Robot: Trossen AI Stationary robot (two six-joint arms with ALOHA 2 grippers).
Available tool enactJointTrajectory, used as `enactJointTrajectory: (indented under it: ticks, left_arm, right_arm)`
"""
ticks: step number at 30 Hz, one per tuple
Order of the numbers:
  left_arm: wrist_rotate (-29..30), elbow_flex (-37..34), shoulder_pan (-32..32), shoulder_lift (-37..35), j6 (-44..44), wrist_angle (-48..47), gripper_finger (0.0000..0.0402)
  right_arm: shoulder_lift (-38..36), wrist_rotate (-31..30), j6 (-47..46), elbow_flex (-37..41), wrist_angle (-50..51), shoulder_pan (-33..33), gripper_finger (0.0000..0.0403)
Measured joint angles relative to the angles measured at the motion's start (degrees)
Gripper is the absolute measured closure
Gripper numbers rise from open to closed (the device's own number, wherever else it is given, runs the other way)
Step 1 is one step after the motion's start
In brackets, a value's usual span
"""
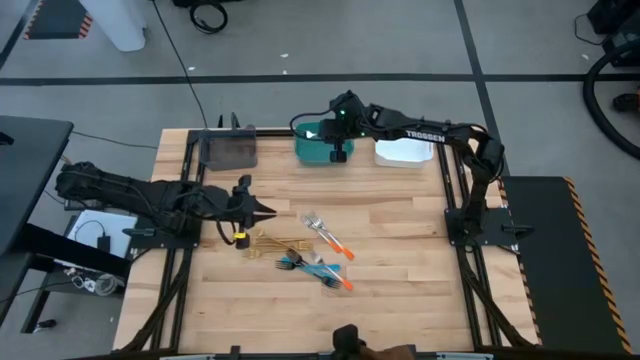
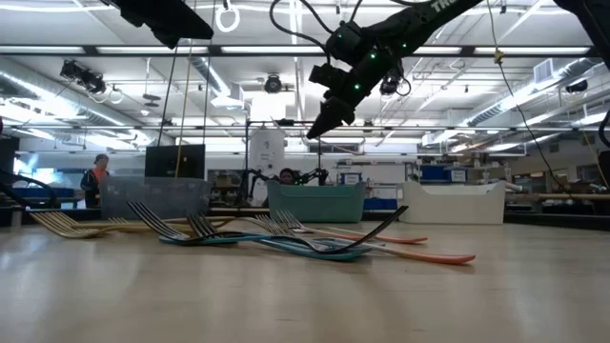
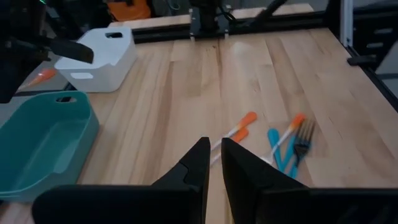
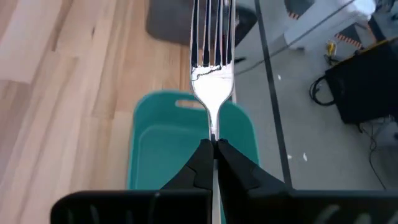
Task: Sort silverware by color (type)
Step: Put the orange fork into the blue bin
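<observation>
**Fork carried over the teal bin**

Wooden tabletop [image 1: 400, 240] is seen from above, with three bins lined along its far edge: a grey bin [image 1: 231, 150], a teal bin [image 1: 318, 150] and a white bin [image 1: 405, 152]. Over the teal bin the right gripper [image 4: 212, 152] is held, pinched tight on the neck of a silver fork [image 4: 212, 56], tines pointing away from the wrist. The delivery step appears to be in hand; a release over the teal bin seems called for next, once the fork is lowered and lined up inside its walls. Mid-table, the remaining silverware [image 1: 312, 255] is left in a loose heap. Beside that heap the left gripper [image 3: 214, 165] is parked, fingers nearly together, nothing held.
</observation>
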State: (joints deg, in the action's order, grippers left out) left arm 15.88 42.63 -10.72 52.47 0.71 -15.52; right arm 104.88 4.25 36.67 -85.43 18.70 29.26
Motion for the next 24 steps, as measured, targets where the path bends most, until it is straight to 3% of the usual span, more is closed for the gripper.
enactJointTrajectory:
  ticks: [10, 16, 24]
  left_arm:
    - [-0.02, 0.00, 2.37, 0.00, -0.04, 0.71, 0.0351]
    - [-0.04, 0.00, 2.43, 0.00, 0.00, 0.71, 0.0351]
    - [-0.04, 0.00, 2.47, 0.00, 0.02, 0.67, 0.0351]
  right_arm:
    - [0.00, 2.22, 0.09, -0.02, -2.90, 2.06, 0.0389]
    - [0.14, 6.81, -1.03, -0.02, -3.71, 4.08, 0.0389]
    - [4.35, 7.61, -3.99, 0.02, -4.66, 5.44, 0.0389]
